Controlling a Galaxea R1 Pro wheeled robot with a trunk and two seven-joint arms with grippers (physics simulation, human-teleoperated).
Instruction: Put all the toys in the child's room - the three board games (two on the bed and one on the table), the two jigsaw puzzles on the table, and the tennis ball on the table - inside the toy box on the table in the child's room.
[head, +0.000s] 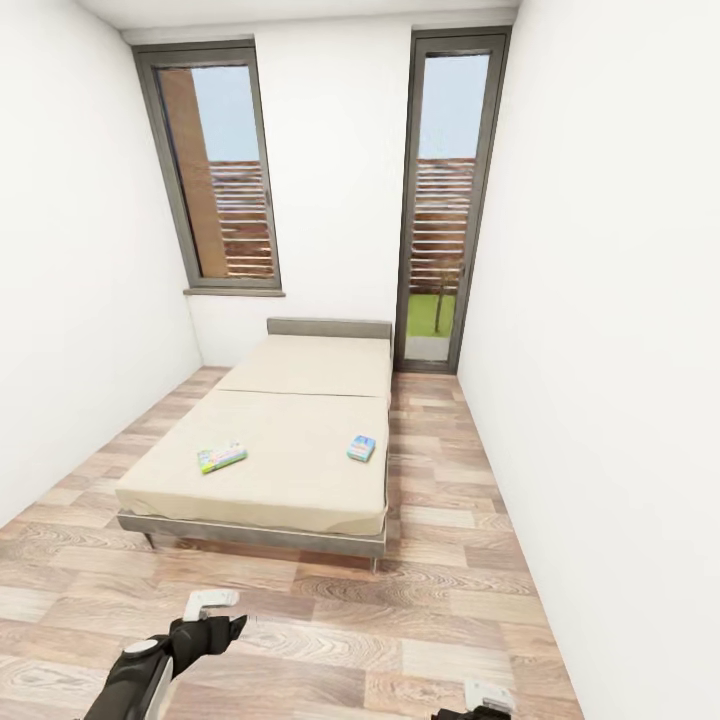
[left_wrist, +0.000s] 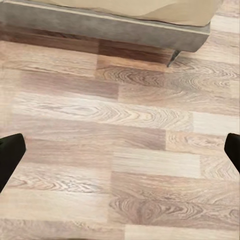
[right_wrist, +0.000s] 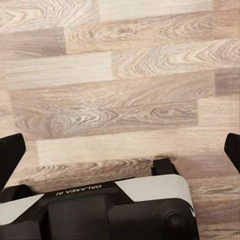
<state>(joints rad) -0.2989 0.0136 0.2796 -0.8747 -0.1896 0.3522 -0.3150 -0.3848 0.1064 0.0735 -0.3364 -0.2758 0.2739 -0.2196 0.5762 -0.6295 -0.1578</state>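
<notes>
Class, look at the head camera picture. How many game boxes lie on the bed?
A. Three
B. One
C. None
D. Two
D. On the beige bed lie two flat boxes: a green and yellow one toward its left side and a smaller blue one near its right edge, apart from each other.

You see one bed (head: 300, 420), two board games on it, a green one (head: 221, 458) at left, a blue one (head: 361, 447) at right, two tall windows, left (head: 215, 170) and right (head: 442, 200), on the far wall

Two board games (head: 222, 458) lie well apart on the bed (head: 290, 440)
</notes>
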